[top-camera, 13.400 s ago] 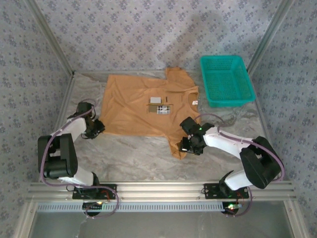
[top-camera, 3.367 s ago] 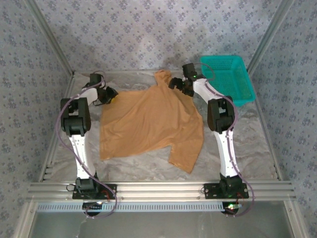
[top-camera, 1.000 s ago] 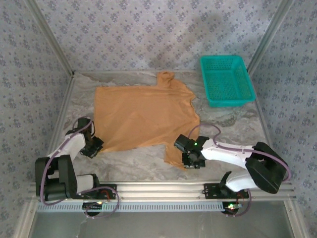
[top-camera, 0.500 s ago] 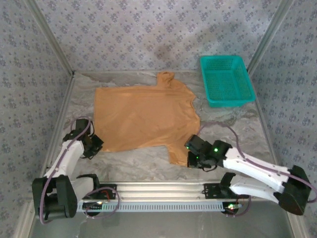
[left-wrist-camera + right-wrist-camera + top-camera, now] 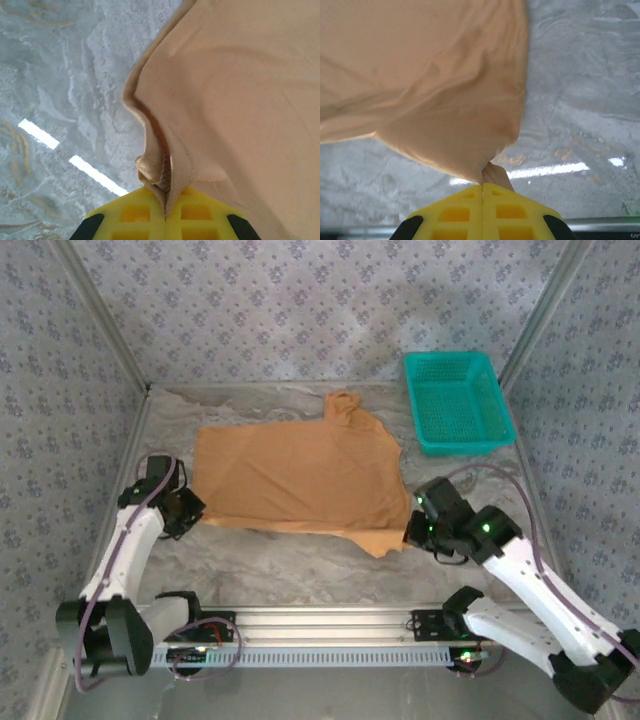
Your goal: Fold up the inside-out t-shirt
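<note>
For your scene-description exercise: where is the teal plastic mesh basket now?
In the top view, the teal plastic mesh basket sits far right on the table, just right of the tan cloth t-shirt.

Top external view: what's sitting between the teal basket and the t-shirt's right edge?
Nothing. In the top external view a strip of bare marbled table separates the teal basket from the tan t-shirt; the two are apart.
</note>
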{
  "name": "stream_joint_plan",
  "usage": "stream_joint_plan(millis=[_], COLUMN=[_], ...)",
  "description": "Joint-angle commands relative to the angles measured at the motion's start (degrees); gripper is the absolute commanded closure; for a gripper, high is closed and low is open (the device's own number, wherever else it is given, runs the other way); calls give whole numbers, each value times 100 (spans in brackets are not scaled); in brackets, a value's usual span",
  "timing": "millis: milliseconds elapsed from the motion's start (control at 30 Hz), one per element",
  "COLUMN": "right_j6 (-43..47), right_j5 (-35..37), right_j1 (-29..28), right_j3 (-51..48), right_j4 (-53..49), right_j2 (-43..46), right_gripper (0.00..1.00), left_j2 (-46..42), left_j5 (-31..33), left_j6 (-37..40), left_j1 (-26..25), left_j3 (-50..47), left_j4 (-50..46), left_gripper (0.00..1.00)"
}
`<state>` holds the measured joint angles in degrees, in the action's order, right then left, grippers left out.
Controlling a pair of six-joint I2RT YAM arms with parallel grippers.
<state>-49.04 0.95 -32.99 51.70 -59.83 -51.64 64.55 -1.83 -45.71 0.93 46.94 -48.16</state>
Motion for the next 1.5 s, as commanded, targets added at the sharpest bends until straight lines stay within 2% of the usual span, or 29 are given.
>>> stream_joint_plan(millis=[0, 267, 467, 767, 1267, 1300, 1333, 1367, 1400, 1467], right_j6=[925, 1622, 1907, 2160, 2289, 2285, 2297, 2374, 2444, 2478], right_j5=[-454, -571, -685, -693, -816, -898, -1014, -1098, -1086, -934], right_j1=[559, 1253, 1423, 1531, 1825, 1841, 1857, 1871, 1870, 1837], right_j3=[244, 1594, 2479, 3487, 4762, 4864, 5050, 5245, 5385, 5345], right_j4=[632, 1165, 1180, 1058, 864, 867, 810, 697, 581, 451], right_j2=[-697, -2375, -3469, -4689, -6228, -6355, -6527, -6665, -6753, -6614], right_gripper=[100, 100, 100, 100, 100, 100, 96, 80, 68, 49], left_j2=[654, 2215, 2949, 3745, 4695, 4745, 4828, 4869, 4863, 4613], left_j5=[132, 334, 373, 420, 424, 383, 315, 292, 304, 442], left_j6=[186, 548, 634, 782, 932, 950, 984, 1010, 1020, 997], left_j1=[-50, -53, -32, -6, 109, 130, 147, 145, 138, 43], left_j3=[378, 1512, 1974, 2572, 3199, 3239, 3320, 3422, 3477, 3448], left_j4=[105, 155, 177, 121, 53, 61, 21, -63, -109, -200], left_gripper=[100, 100, 100, 100, 100, 96, 83, 69, 60, 49])
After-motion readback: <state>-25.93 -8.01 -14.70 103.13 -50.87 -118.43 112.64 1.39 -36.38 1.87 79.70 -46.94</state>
